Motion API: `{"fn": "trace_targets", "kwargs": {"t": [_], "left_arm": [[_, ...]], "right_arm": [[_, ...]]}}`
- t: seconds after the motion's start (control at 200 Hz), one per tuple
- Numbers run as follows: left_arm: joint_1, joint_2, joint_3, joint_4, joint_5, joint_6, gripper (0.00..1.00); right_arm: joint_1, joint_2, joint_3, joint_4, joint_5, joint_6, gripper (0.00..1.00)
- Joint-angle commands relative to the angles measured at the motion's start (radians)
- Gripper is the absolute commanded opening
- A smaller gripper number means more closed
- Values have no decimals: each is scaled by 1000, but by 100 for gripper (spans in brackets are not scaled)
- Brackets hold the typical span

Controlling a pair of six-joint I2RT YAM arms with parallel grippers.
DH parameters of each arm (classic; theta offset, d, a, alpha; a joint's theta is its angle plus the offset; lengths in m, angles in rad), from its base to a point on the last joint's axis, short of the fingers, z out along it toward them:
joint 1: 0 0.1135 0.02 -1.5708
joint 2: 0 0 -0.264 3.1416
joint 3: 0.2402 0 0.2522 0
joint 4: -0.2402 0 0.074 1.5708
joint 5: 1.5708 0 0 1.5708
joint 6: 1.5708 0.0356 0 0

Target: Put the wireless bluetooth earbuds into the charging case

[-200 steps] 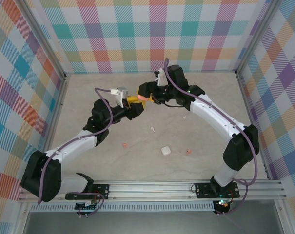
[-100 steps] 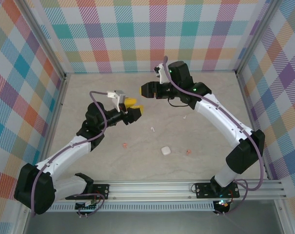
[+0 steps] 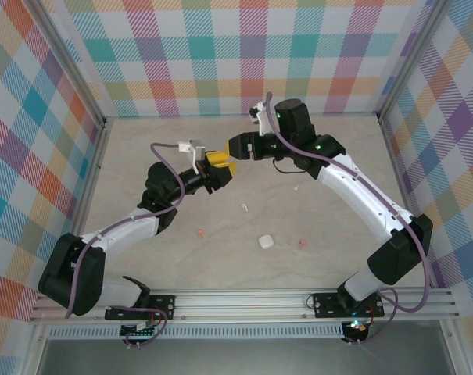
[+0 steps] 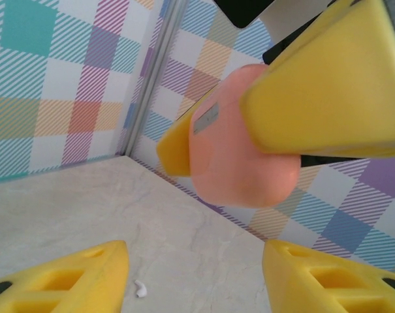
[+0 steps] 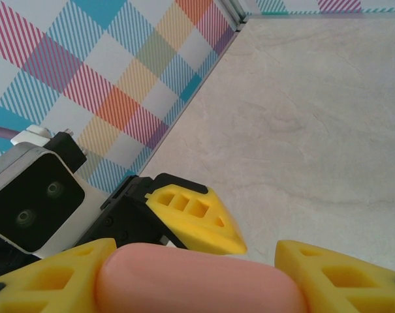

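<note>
Upper centre, the right fingers pinch a salmon-pink charging case; the left fingers stand spread just beside it. The earbuds lie scattered on the counter, lower centre.

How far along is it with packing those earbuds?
Nothing is done: two white earbuds and two pink earbuds lie loose on the table near a white case. In hand: the right gripper holds a pink case in the air, the left gripper open next to it. Left: all four.

Salmon-pink case, yellow claw fingers, rainbow plaid walls, beige marbled table
</note>
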Motion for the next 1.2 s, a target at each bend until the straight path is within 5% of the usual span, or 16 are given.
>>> {"fn": "trace_targets", "kwargs": {"t": [0.0,0.305,0.485,0.69,0.96,1.195], "left_arm": [[-4,17,59,85,49,-4,55],[-23,69,114,109,29,-4,46],[-26,91,132,123,37,-14,28],[-25,78,128,72,24,-15,11],[7,42,91,68,26,-69,8],[20,29,119,84,99,-169,7]], "right_arm": [[7,-19,-12,32,-29,16,40],[7,-20,-38,58,-40,74,40],[6,-20,-34,60,-52,89,42],[-10,-32,-20,71,-91,105,64],[-172,-136,-131,219,-310,174,70],[-180,-181,-244,293,-364,128,70]]}}
